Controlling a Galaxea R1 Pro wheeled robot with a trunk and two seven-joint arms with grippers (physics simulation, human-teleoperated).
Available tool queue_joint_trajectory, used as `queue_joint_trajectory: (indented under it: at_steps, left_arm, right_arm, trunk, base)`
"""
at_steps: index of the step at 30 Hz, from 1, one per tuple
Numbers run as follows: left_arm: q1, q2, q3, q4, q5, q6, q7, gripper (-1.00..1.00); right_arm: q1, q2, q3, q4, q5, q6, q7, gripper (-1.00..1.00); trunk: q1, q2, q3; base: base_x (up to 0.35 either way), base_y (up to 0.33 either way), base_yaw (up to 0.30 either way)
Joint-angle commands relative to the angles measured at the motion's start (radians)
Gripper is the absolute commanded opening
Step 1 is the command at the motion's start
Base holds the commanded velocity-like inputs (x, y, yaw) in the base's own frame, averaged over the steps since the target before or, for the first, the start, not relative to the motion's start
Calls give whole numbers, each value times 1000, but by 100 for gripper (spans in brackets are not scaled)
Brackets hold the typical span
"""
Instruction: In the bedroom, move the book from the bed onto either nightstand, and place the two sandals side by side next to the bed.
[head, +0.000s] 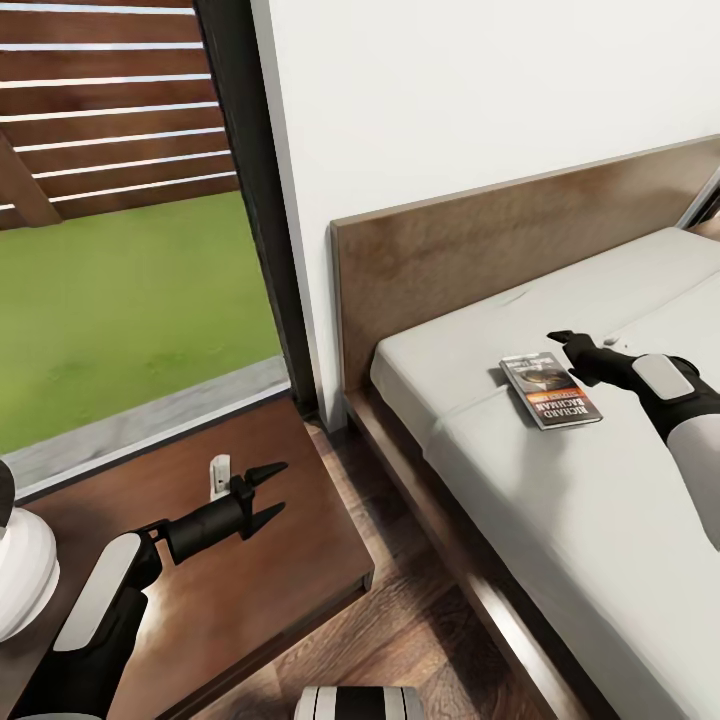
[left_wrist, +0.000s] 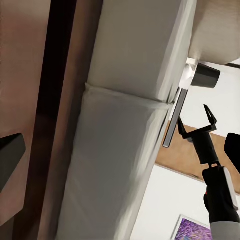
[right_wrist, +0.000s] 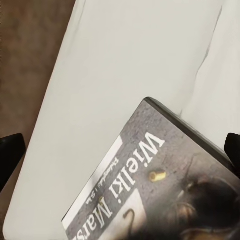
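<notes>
The book (head: 551, 391), a grey paperback with an orange band, lies flat on the off-white mattress of the bed (head: 560, 500) near the dark wood headboard. My right gripper (head: 567, 352) hovers open just past the book's far end, touching nothing. In the right wrist view the book's cover (right_wrist: 165, 192) lies between the spread fingertips (right_wrist: 11, 154). My left gripper (head: 266, 491) stands open over the nightstand (head: 270, 590), holding nothing. From the left wrist view I see the book edge-on (left_wrist: 173, 120) beside the open right gripper (left_wrist: 195, 123). The two sandals are out of view.
A white rounded lamp base (head: 22, 570) and a small white object (head: 219, 476) stand on the nightstand. A strip of wood-plank floor (head: 430, 625) separates nightstand and bed. A black-framed window (head: 250, 180) showing grass is at the left.
</notes>
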Motion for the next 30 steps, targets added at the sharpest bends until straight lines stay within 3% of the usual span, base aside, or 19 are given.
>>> queue_joint_trajectory:
  at_steps: [1, 10, 30]
  left_arm:
    - [-1, 0, 1, -1, 11, 4, 11, 100]
    - [-1, 0, 1, -1, 11, 4, 10, 100]
    - [-1, 0, 1, -1, 11, 5, 10, 100]
  right_arm:
    - [-1, 0, 1, 0, 0, 3, 3, 100]
    - [-1, 3, 6, -2, 0, 4, 3, 100]
    - [0, 45, 42, -3, -1, 6, 35, 100]
  trunk:
    - [0, 0, -1]
    - [0, 0, -1]
    - [0, 0, -1]
  base:
    - [0, 0, 0]
    - [0, 0, 0]
    - [0, 0, 0]
